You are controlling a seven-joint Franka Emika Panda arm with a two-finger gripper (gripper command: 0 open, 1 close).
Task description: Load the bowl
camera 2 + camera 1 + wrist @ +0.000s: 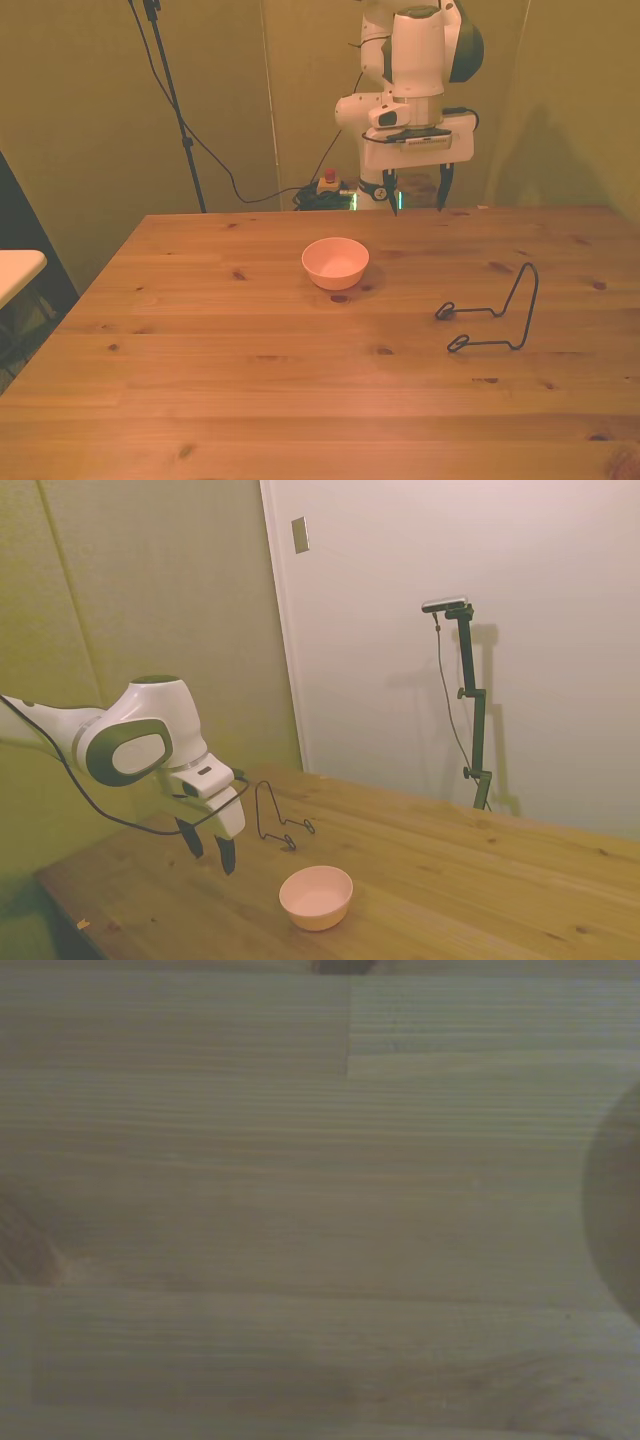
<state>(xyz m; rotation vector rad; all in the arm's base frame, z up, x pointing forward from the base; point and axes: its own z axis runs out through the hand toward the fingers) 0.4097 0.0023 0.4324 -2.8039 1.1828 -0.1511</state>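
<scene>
- In the side view the pincer [211, 853] hung above the tabletop [450, 870] with its two dark fingers spread apart and nothing between them.
- The bowl [316, 896] sat upright on the wood, apart from the pincer and toward the picture's right; in the front view it lay nearer the camera and toward the front view's left.
- A thin black wire stand [277, 820] stood well apart from the bowl.
- The tabletop was knotty plank wood; plain walls stood behind.
</scene>
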